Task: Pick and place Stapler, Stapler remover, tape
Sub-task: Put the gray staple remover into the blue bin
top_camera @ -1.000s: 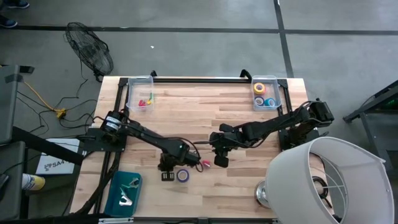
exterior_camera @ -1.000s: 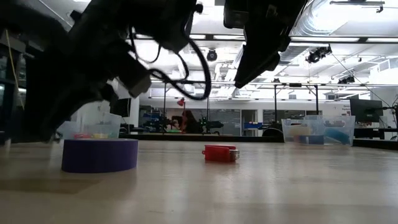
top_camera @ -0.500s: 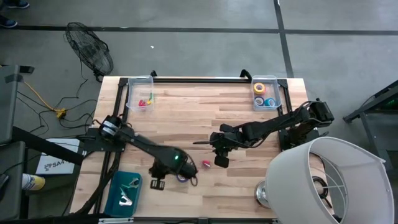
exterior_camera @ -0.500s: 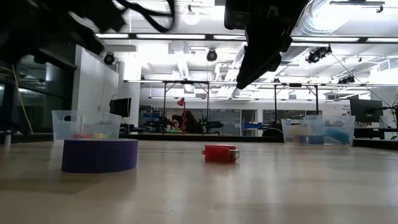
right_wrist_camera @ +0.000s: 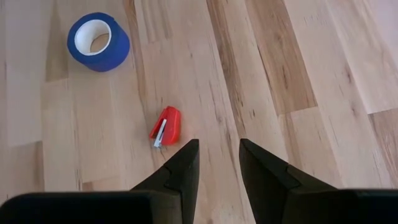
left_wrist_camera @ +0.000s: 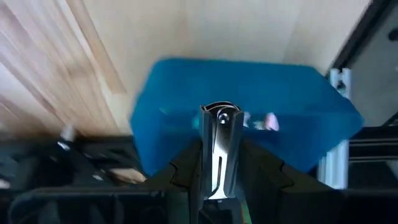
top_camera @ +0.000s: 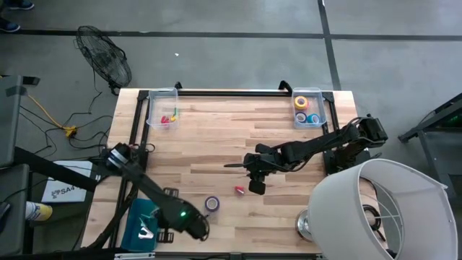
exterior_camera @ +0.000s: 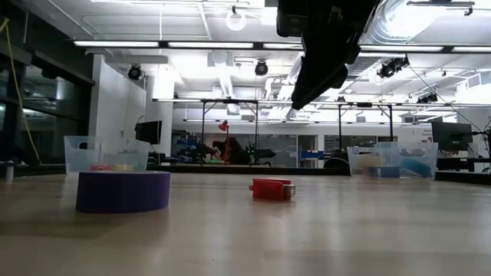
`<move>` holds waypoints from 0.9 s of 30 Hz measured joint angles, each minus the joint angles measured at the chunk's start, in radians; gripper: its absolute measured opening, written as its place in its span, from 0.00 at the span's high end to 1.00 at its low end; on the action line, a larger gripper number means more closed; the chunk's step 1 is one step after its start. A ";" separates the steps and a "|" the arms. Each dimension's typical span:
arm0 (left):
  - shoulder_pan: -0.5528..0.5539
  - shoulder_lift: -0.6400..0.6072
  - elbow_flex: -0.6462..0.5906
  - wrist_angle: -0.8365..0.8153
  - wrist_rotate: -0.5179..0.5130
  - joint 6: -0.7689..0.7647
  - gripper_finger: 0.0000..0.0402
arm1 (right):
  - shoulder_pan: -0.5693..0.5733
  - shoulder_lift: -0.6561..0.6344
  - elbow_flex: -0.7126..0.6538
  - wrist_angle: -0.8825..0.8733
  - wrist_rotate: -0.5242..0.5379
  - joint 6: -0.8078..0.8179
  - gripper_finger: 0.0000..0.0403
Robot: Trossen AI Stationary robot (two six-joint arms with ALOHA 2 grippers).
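L gripper [left_wrist_camera: 217, 152] clamped on a stapler remover [left_wrist_camera: 219, 134], hanging over the blue tray [left_wrist_camera: 186, 87]. R gripper [right_wrist_camera: 216, 163] empty, fingers apart — red stapler [right_wrist_camera: 165, 126] lies on the table just ahead of its tips, long axis slanted across the gap; R arm nearer. Purple tape [top_camera: 211, 204] farther out.

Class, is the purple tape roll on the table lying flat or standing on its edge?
Flat: the purple tape roll shows its pale hollow centre from above, and the low view shows its wide side resting on the table.

Lab or workshop, exposed ceiling ducts [exterior_camera: 399, 23], strip lights [exterior_camera: 230, 44], concrete floor [top_camera: 216, 50]
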 joint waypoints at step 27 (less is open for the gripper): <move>-0.339 -0.261 -0.039 0.041 -0.283 -1.085 0.80 | 0.005 0.000 0.000 0.004 0.000 0.037 0.74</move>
